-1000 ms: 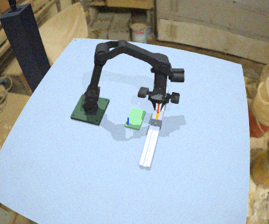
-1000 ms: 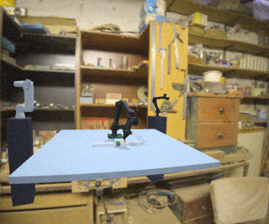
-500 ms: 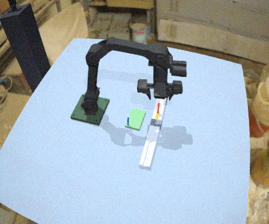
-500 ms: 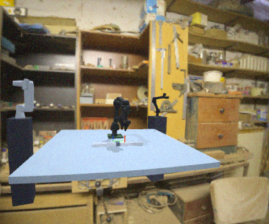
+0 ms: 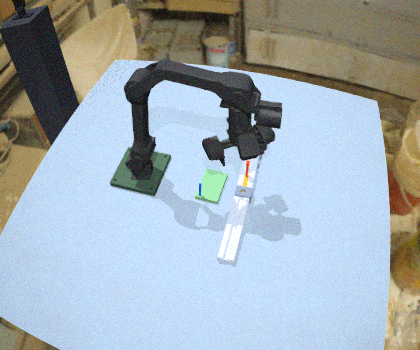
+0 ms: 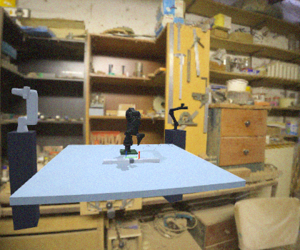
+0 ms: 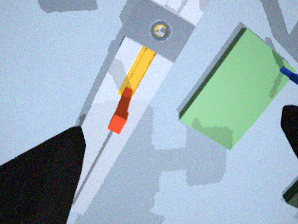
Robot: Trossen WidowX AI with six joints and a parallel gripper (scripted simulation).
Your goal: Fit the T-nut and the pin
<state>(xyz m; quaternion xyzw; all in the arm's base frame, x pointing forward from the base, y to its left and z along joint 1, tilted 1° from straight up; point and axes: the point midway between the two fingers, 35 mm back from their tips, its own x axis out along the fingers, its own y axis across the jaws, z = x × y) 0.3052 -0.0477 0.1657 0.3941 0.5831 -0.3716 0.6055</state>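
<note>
The brass T-nut (image 5: 246,182) (image 7: 138,71) (orange-handled) lies along the rail's slot.

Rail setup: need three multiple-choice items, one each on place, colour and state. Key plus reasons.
1. Where is the blue pin?
A: in the rail's slot
B: at the green tray
C: inside the bracket hole

2. What colour is the upright handle on the brass T-nut?
A: white
B: black
C: orange-red

3. What state is the black claw in?
A: open, holding nothing
B: shut on the handle
C: shut on the pin

Key:
1 B: top view shows the pin upright at a tray corner.
2 C: all three views show that colour.
3 A: wrist view shows its fingers wide apart, touching neither handle nor pin.
</note>
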